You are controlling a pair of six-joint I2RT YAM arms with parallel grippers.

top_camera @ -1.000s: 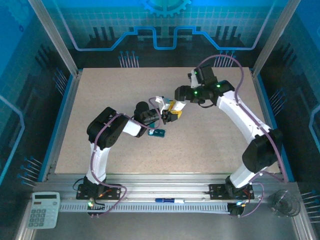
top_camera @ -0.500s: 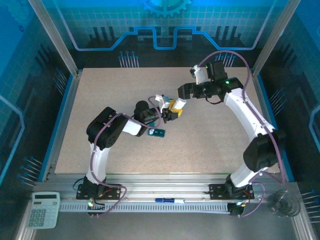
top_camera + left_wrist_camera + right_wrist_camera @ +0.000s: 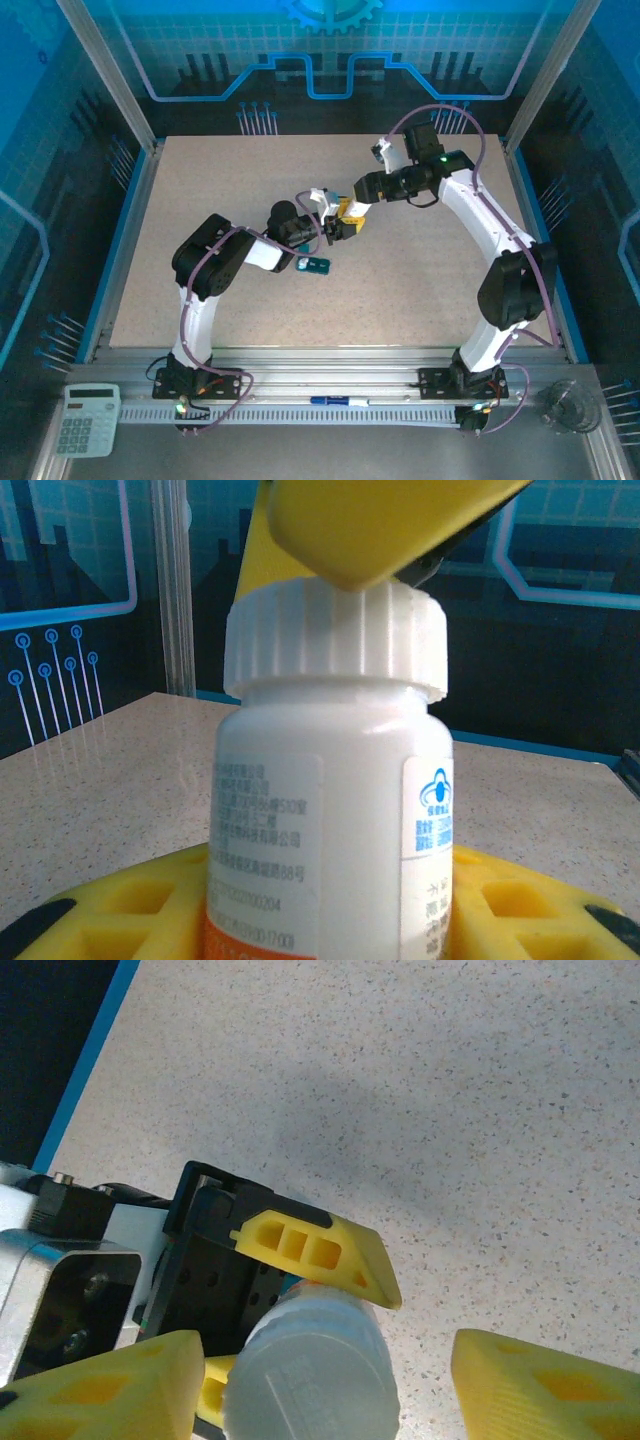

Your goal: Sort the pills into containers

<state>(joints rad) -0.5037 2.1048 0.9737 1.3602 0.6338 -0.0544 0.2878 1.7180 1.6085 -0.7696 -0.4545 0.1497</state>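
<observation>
Right wrist rolled, right pincer [image 3: 349, 208] open astride white cap [image 3: 305, 1368], left pincer [image 3: 335, 229] gripping bottle [image 3: 330, 820], label print unreadable.

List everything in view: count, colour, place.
bottle: one, white with ribbed white cap, in the left claw
pill box: one, teal, on the table by the left wrist
table: one, speckled beige
calculator: one, white, near-left corner, off the table
pen: one, blue and white, on the front rail
clear round thing: one, near-right corner, too small to name
left claw: one, yellow fingers, shut on the bottle
right claw: one, yellow fingers, open, either side of the bottle
</observation>
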